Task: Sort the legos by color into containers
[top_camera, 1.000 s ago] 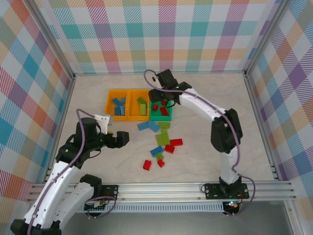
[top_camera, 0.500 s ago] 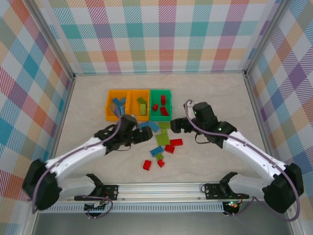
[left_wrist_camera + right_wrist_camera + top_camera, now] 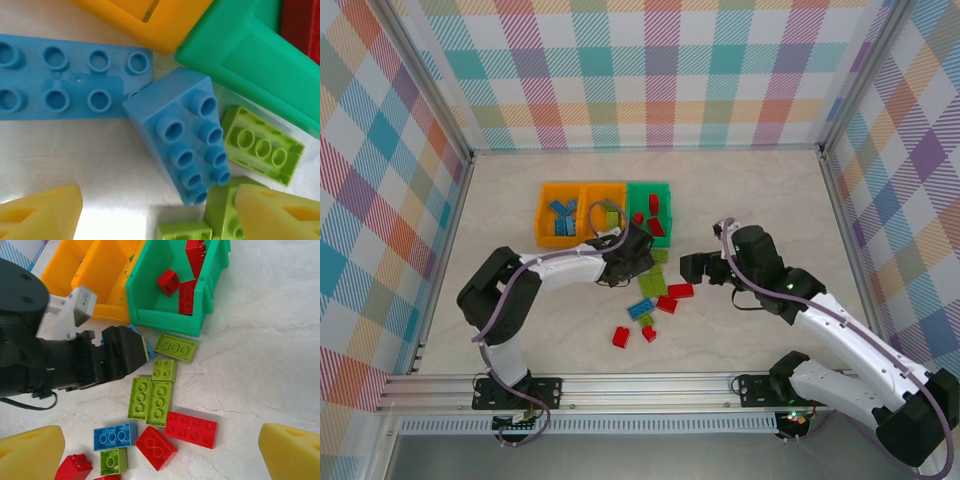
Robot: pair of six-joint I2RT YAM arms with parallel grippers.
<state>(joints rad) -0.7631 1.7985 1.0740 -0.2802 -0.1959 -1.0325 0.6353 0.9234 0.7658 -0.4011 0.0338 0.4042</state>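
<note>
Blue two-by-four brick (image 3: 182,137), seen from the left wrist: studs up, slewed at an angle on the tabletop (image 3: 90,160), one corner meeting the edge of a long flat blue plate (image 3: 70,75), far side just beside an upturned lime brick (image 3: 262,150). Probably light, rigid and glossy: no give under the pads and no risk of crushing, but apt to skid or pivot on the smooth surface if nudged at one corner. Best taken across the two long flat side walls, low and square, not over the studs or corners; calls for a wrist turn to match the slant first. Left gripper (image 3: 160,217) spread wide, yellow fingertips (image 3: 40,215) flanking the brick's near end, gripping nothing. Just beyond, corners of the middle orange bin (image 3: 150,20) and green bin (image 3: 250,65). Likely destination, judging by the blue pieces already inside: the left orange bin (image 3: 560,186). Right gripper (image 3: 160,452) likewise spread and empty, hanging over a loose red brick (image 3: 191,429) and lime bricks (image 3: 150,397) in front of the green bin.
</note>
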